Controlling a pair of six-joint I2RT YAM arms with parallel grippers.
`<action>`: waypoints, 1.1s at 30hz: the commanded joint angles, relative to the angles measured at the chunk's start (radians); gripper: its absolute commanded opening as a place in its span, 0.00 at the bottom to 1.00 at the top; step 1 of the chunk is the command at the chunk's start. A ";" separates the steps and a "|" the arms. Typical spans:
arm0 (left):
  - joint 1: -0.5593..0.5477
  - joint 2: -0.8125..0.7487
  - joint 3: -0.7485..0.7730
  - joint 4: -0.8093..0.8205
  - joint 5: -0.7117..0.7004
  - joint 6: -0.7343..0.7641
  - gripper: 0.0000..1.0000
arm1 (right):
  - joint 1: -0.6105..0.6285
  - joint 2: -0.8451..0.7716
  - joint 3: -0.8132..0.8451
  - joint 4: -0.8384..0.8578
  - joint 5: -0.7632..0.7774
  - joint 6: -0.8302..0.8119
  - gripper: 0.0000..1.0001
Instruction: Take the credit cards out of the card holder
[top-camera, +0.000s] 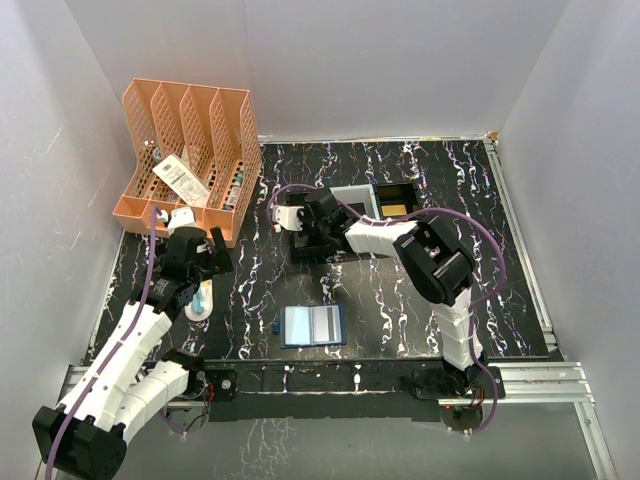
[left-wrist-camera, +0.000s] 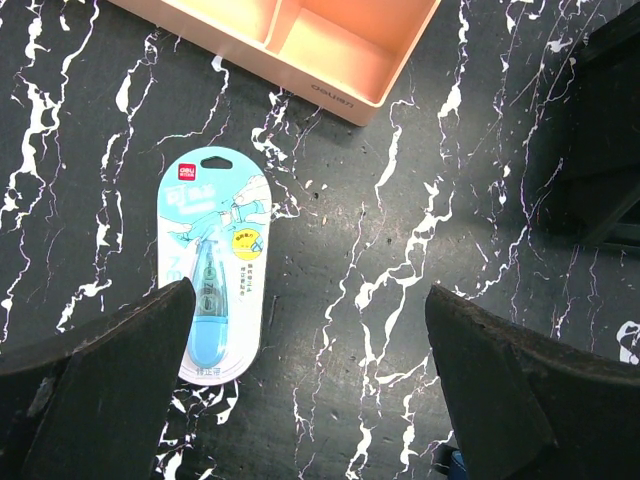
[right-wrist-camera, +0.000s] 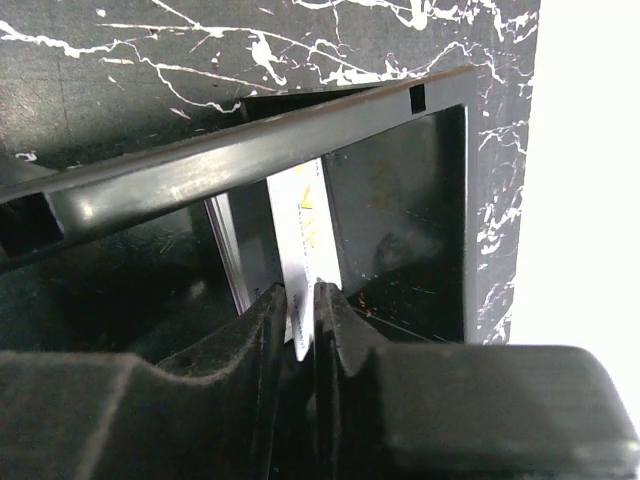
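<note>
Card holder (top-camera: 313, 325) open flat; pale credit card (right-wrist-camera: 305, 235) pinched edge-on.

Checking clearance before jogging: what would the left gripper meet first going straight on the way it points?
Probably the orange organizer in front of the left gripper.

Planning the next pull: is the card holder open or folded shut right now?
Open. The card holder lies spread flat in the top view, with both lighter blue inner faces turned up.
</note>
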 joint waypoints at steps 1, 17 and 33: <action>0.003 0.006 0.014 0.003 0.008 0.017 0.99 | -0.024 -0.048 0.016 0.010 -0.051 0.076 0.25; 0.003 0.015 0.015 0.000 0.021 0.023 0.99 | -0.026 -0.058 0.049 -0.042 -0.007 0.140 0.32; 0.003 -0.004 0.014 0.010 0.028 0.025 0.99 | -0.027 -0.284 -0.003 0.087 0.020 0.444 0.36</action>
